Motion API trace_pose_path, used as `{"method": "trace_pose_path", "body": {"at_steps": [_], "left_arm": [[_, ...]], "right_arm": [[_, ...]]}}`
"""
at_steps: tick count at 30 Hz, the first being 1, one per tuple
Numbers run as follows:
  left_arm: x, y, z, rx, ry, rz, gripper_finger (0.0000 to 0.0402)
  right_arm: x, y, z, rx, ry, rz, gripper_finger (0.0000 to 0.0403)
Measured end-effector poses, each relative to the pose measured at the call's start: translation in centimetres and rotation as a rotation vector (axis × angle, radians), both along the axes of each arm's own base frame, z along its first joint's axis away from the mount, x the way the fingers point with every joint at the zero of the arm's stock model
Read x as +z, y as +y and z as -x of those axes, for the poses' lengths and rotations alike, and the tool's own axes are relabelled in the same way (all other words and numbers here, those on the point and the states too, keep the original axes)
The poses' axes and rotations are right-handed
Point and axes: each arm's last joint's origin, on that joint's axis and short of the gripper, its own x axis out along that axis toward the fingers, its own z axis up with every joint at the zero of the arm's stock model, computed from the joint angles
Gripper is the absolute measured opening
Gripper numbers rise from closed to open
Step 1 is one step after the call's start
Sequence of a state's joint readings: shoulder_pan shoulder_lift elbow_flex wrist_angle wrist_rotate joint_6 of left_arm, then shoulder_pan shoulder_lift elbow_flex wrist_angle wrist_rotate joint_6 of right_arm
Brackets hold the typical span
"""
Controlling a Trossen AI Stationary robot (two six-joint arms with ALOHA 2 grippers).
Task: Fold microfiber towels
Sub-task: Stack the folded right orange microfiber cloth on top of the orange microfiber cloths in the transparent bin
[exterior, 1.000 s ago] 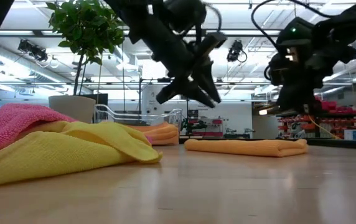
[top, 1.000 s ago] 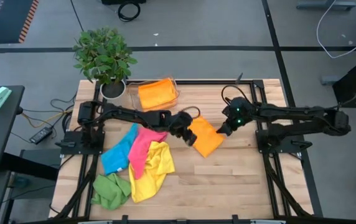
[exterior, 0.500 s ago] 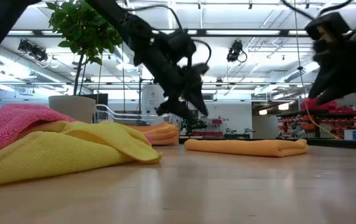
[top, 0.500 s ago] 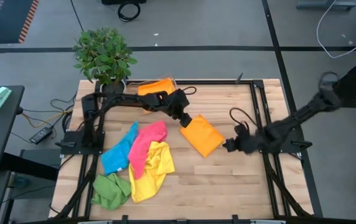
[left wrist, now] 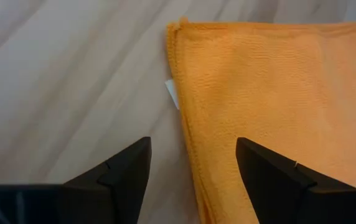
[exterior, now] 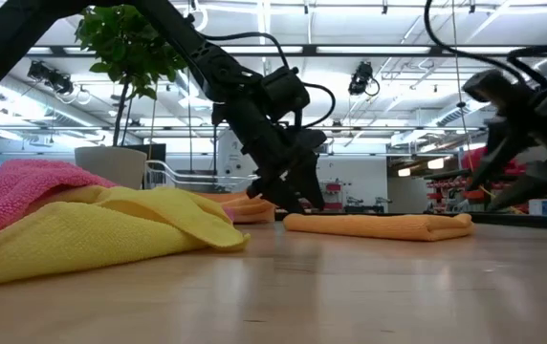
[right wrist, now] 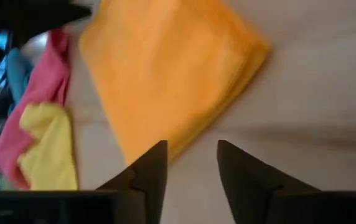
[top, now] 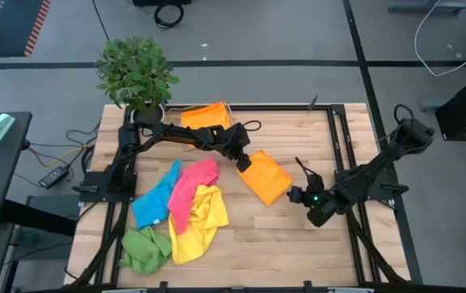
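Orange towel (top: 266,177): nubby folded rectangle | left claw (top: 243,163): apart | right claw (top: 296,194): apart

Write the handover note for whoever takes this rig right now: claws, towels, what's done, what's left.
Left claw: open, empty, at the folded orange towel's corner nearest the plant.
Right claw: open, empty, just off that towel's opposite side.
Done: that orange towel lies folded flat mid-table; another orange towel sits in the clear tray at the far edge.
Left: pink towel, yellow towel, blue towel and green towel lie crumpled in a heap on the left side, unfolded.
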State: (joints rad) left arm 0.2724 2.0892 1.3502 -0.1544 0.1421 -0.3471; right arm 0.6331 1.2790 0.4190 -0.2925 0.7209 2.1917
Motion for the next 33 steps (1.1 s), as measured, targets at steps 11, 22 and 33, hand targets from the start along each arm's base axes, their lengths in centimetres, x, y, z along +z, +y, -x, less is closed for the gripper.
{"method": "trace_pose_path", "body": {"at_steps": [11, 22, 33], "left_arm": [[-1.6, 0.9, -0.7, 0.033, -0.043, -0.022, 0.0242], [-2.6, 0.4, -1.8, -0.009, -0.112, -0.090, 0.0236], [-3.5, -1.0, -2.6, -0.042, -0.143, -0.102, 0.0187]], "right_arm": [[-1.0, -1.4, -1.1, -0.086, 0.054, -0.040, 0.0243], [-3.2, -1.9, -2.8, -0.156, 0.037, 0.021, 0.0232], [-3.5, -2.6, -2.8, -0.128, 0.095, 0.125, 0.0126]]}}
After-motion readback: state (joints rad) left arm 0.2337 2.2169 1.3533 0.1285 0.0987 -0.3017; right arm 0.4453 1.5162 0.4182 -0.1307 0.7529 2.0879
